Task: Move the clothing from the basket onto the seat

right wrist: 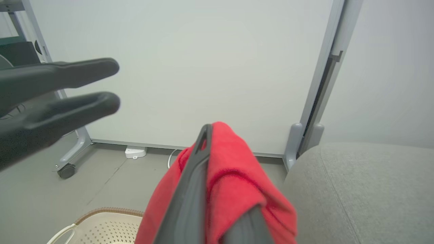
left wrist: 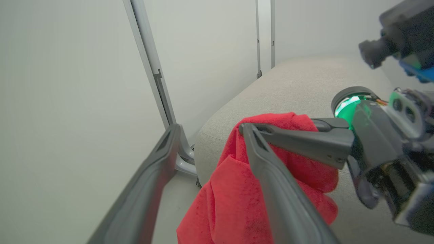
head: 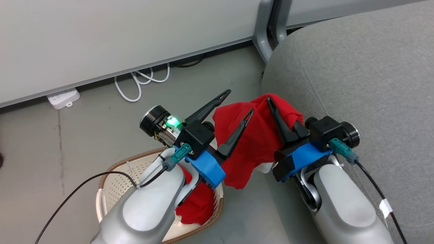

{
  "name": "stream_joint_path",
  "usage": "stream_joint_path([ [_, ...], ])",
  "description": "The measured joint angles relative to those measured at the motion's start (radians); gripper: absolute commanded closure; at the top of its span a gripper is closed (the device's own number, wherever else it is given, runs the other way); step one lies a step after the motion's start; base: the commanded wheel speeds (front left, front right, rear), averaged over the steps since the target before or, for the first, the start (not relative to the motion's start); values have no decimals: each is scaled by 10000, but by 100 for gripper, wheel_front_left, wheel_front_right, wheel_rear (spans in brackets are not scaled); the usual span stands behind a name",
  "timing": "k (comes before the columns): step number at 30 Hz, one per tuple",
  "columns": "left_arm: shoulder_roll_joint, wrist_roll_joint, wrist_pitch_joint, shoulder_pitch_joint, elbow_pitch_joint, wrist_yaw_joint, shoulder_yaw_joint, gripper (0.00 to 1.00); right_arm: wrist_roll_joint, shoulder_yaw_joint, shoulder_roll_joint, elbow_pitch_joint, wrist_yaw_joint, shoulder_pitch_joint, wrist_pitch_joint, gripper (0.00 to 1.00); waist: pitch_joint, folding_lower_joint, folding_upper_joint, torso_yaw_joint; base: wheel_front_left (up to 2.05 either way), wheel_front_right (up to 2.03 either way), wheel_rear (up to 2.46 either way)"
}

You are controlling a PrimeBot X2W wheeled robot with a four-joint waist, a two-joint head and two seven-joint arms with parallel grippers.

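Note:
A red garment (head: 252,135) hangs from my right gripper (head: 271,101), which is shut on its upper fold beside the rounded corner of the grey seat (head: 366,84). A bit of white trim (head: 265,167) shows at its lower edge. My left gripper (head: 239,102) stands open just left of the garment, nothing between its fingers. The cream basket (head: 117,179) sits on the floor under my left arm, with more red clothing (head: 195,206) inside. In the left wrist view the open left gripper (left wrist: 208,130) faces the garment (left wrist: 230,200). In the right wrist view the garment (right wrist: 234,169) drapes over my right gripper (right wrist: 212,139).
A pale partition wall with a grey post (head: 268,30) runs behind. A white power strip (head: 63,98) and looped white cable (head: 142,81) lie on the grey floor at its foot. A wheeled stand leg (right wrist: 67,169) is at the left in the right wrist view.

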Motion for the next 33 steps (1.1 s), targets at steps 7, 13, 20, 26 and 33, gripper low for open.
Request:
stream_joint_path([
  [7,17,10,59,-58,52,-48,-244,0,-117,-1055,0,-658,0,370,2,100,243,0,0,-827,0,0,0],
  [13,21,8,150,-75,67,-71,-500,0,-98,-1774,0,-1233,0,792,0,100,481,0,0,-1481,0,0,0],
  [20,8,-19,209,-188,121,-140,-796,0,65,-2395,-4,-1649,0,1212,0,100,762,0,0,-2036,0,0,0],
  [26,6,-38,238,-196,174,-144,-984,0,230,-2581,-2,-1841,0,1477,0,100,972,0,0,-2262,0,0,0],
  [33,25,-111,238,-236,198,-146,-1070,0,291,-2612,0,-1900,0,1565,0,100,1062,0,0,-2276,0,0,0],
])
